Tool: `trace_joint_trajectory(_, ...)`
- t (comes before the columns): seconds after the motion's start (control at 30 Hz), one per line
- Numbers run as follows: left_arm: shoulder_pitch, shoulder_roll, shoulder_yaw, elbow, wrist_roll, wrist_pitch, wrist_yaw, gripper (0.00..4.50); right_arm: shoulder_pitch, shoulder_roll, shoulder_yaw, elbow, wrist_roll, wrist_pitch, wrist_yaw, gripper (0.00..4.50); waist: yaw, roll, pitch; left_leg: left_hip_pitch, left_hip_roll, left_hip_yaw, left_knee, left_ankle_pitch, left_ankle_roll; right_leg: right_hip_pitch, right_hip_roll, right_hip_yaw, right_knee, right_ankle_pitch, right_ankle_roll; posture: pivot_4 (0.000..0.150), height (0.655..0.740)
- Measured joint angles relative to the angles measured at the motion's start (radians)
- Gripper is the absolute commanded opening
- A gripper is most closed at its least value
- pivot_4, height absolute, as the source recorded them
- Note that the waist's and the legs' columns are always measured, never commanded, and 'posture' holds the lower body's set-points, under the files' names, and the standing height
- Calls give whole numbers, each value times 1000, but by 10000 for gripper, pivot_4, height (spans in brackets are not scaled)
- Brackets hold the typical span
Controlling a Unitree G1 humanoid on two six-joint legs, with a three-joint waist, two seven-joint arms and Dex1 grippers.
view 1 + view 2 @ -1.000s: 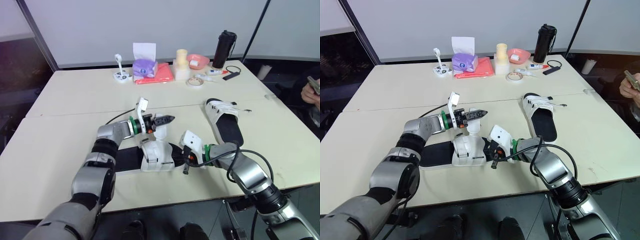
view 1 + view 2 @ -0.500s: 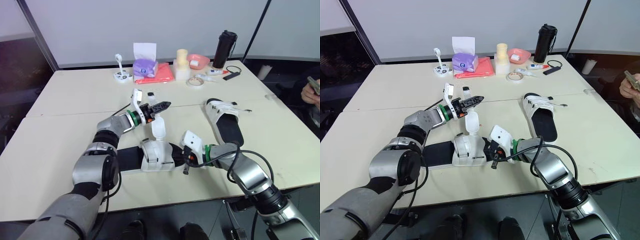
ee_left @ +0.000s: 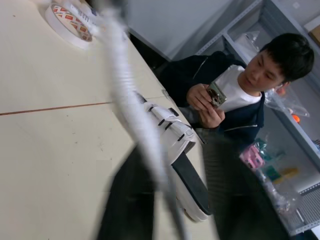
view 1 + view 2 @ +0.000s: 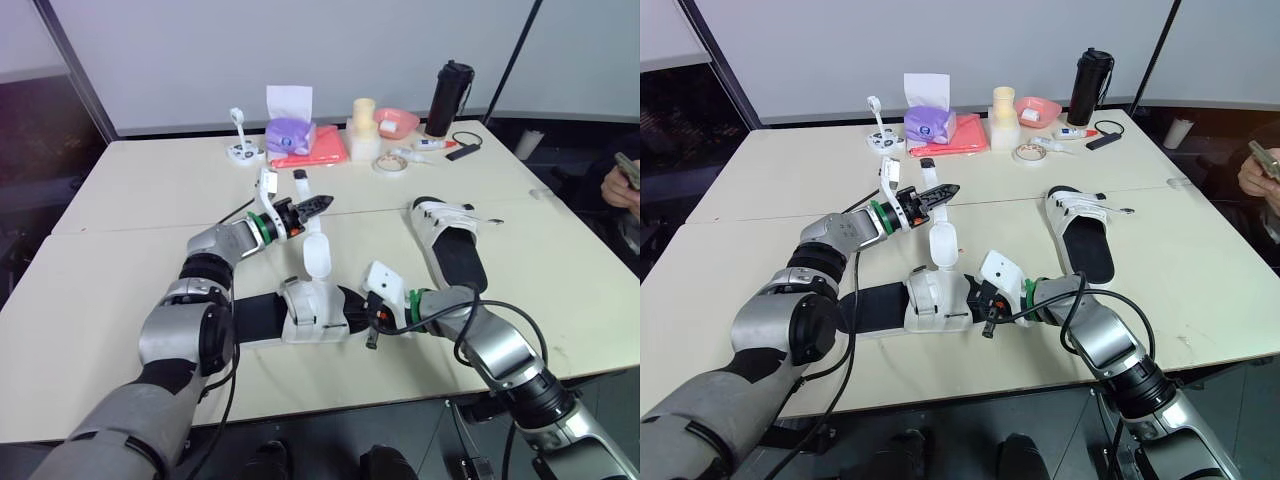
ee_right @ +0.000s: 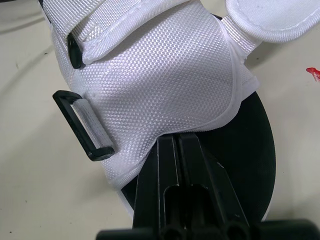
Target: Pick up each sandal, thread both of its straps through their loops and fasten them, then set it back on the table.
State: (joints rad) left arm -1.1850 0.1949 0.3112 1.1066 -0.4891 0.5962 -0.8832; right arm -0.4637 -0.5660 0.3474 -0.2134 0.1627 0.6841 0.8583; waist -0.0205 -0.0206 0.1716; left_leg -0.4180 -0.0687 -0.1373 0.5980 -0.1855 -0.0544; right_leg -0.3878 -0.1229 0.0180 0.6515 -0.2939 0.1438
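The near sandal, black sole with a white upper, lies flat at the table's front. Its long white strap stands up from the upper and runs through my left gripper, which is closing on it. The strap's black-tipped end pokes out above the fingers. The left wrist view has the strap blurred between the fingers. My right gripper is shut, its fingertips lying on the black sole against the white upper, beside an empty black loop. The second sandal lies to the right.
Along the table's far edge stand a purple tissue box, a pink cloth, a tape roll, a pink bowl and a black bottle. A person sits off the right side holding a phone.
My left gripper has moved back and left and is closing around the near sandal's strap. The right gripper has stayed put.
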Motion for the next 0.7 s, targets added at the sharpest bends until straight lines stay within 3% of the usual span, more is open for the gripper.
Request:
trace_joint_trajectory(0.23, 26, 7, -47, -111, 2, 37, -91, 524, 0, 0, 1, 0, 0, 0, 0, 0, -1, 0, 0, 0, 0, 0, 0, 0, 0, 0, 0, 0, 0, 0, 0, 1500, 7400)
trace_joint_trajectory(0.37, 271, 62, -249, -599, -14, 87, -320, 524, 3, 3, 4, -7, 1, -1, -1, 0, -13, 1, 0, 0, 1, 1, -1, 0, 0, -1, 0, 2, 0, 0, 0, 1500, 7400)
trace_joint_trajectory(0.47, 397, 99, -358, -829, -21, 93, -399, 524, 5, 1, 1, -6, 1, 0, -2, 0, -9, 1, 0, 0, 1, 0, -1, 0, 0, 0, 0, 2, 0, 0, 0, 1500, 7400)
trace_joint_trajectory(0.57, 510, 155, -461, -1023, 54, -61, -424, 524, 10, -3, -1, -6, 0, 0, -3, 0, 2, 2, -1, 2, 1, 1, -1, 0, 0, 1, 0, 2, -1, 0, -1, 1500, 7400)
trace_joint_trajectory(0.7, 584, 176, -525, -1063, 173, -328, -420, 524, 14, -7, -4, -5, -1, 6, 3, 0, 10, 2, -1, 3, 1, 1, 0, 0, 0, 5, 0, 2, -4, 0, -2, 1500, 7400)
